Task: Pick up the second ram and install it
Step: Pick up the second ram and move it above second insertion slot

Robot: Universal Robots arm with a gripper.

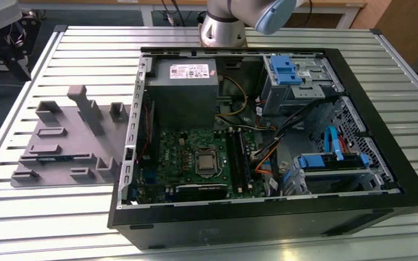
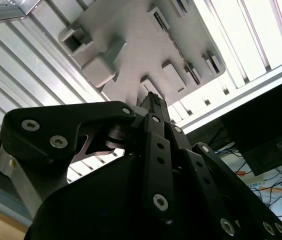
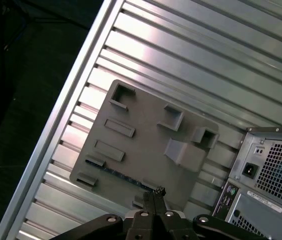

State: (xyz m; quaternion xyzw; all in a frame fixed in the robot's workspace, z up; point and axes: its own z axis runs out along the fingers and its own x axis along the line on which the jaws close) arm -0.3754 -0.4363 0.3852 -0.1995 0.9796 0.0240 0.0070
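The second ram (image 1: pixel 56 158) is a thin blue stick lying on edge in a slot along the near side of a grey holder plate (image 1: pixel 63 136), at the exterior view's left of the open computer case. The first wrist view looks down on the ram (image 3: pixel 118 175) as a dark blue strip on the plate (image 3: pixel 146 135). My gripper (image 3: pixel 155 193) hangs well above the plate, over the strip's end, with its fingers pressed together and nothing between them. In the second wrist view the gripper (image 2: pixel 151 100) points at the plate (image 2: pixel 131 45), where the ram (image 2: pixel 173 42) lies in its slit.
The open case (image 1: pixel 267 217) holds a green motherboard (image 1: pixel 194 157) with long black slot rails (image 1: pixel 239 157), a power supply (image 1: pixel 183 81), cables and blue drive brackets (image 1: pixel 289 68). The case's rear panel (image 3: pixel 271 175) stands next to the plate. The arm's base (image 1: pixel 222 27) is behind the case.
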